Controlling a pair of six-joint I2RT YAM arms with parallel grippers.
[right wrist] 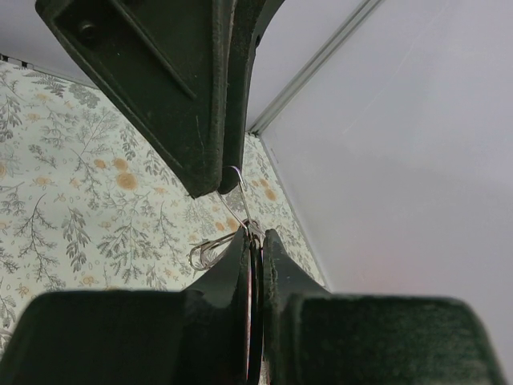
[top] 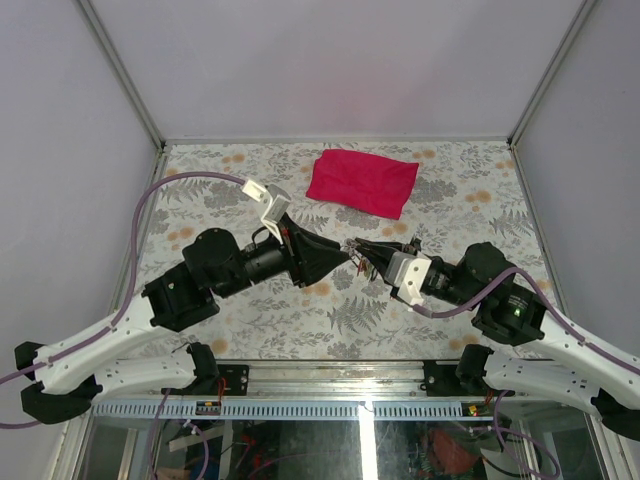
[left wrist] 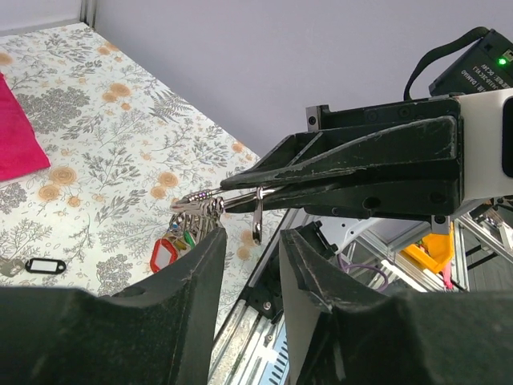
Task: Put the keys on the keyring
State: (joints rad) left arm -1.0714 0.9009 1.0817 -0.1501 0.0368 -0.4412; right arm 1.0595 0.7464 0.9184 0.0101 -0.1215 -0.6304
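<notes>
My right gripper (top: 364, 250) is shut on the thin silver keyring (left wrist: 215, 197), held edge-on above the table's middle. A bunch of keys (left wrist: 198, 215) hangs from the ring, with red (left wrist: 163, 254) and green (left wrist: 188, 238) tags. A silver piece (left wrist: 257, 218) hangs from the ring right at the mouth of my left gripper (left wrist: 252, 237), whose jaws stand apart. In the right wrist view my right gripper (right wrist: 255, 234) pinches the ring, and a thin wire (right wrist: 240, 196) runs up to the left gripper's tip (right wrist: 224, 189). A black-tagged key (left wrist: 44, 265) lies loose on the table.
A red cloth (top: 362, 182) lies at the back of the flowered table (top: 230, 170), also at the left edge of the left wrist view (left wrist: 14, 132). The metal front rail (top: 330, 375) runs below both grippers. Grey walls enclose the sides and back.
</notes>
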